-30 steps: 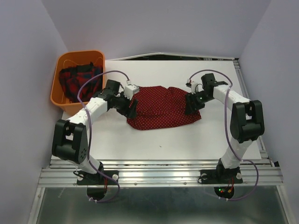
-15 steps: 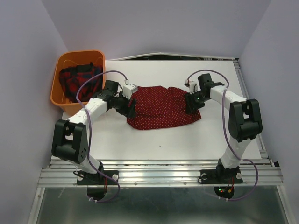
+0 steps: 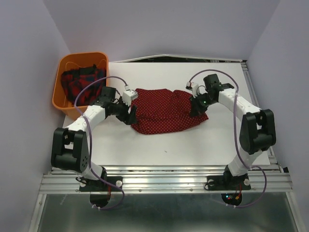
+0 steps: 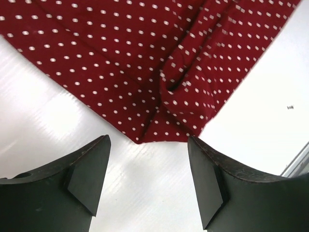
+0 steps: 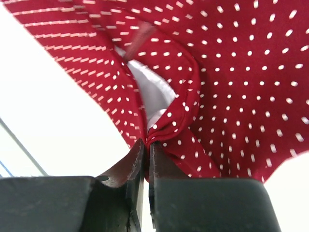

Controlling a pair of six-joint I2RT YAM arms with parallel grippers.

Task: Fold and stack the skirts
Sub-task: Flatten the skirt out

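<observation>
Hardly moved since a second ago, the polka-dot skirt (image 3: 164, 112) bunches at its right edge, where my right claw (image 5: 147, 145) pinches a fold, jaws fully closed on the cloth. My left claw (image 4: 147, 140) gapes wide at the skirt's left corner, holding nothing. The skirt lies mid-counter (image 3: 193, 140); the plaid skirt (image 3: 73, 80) sits heaped in the orange basket (image 3: 61, 105).

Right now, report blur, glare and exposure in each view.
Top external: sharp, evenly lit, no harsh glare. Left wrist: polka-dot skirt crisp, table blown out to flat white. Right wrist: dots smear into streaks at upper left, rounder toward the right; table washed out too.
</observation>
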